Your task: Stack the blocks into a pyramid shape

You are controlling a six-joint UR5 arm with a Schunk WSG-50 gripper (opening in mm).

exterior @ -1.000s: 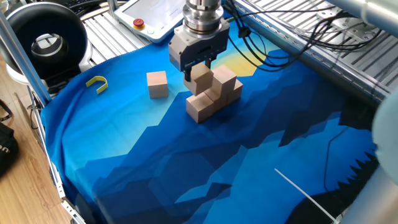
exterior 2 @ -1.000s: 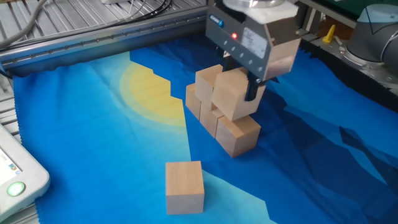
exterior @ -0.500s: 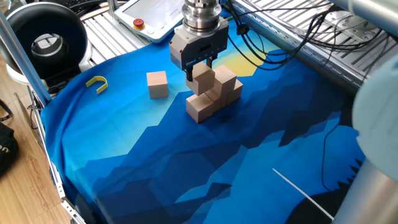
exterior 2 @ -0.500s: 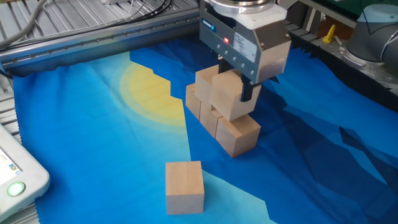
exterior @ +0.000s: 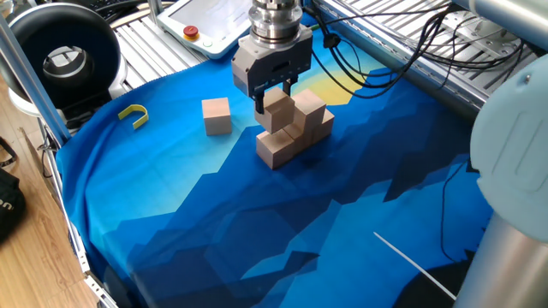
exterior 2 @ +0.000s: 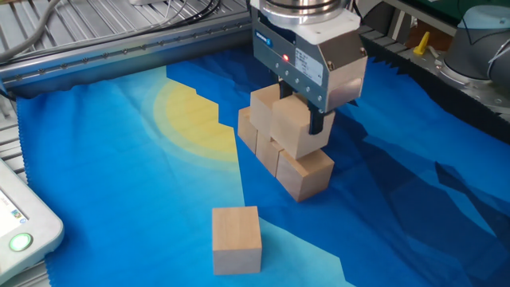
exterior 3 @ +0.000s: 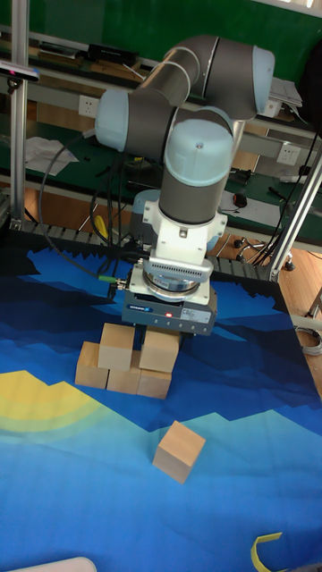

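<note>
Gripper clamped on a wooden block just above the stack's base row.
We see three blocks in a base row on the blue cloth, two above; the held one seems not yet seated, though the view is partly blocked. A sixth block lies apart, and farther off a yellow hook.
</note>
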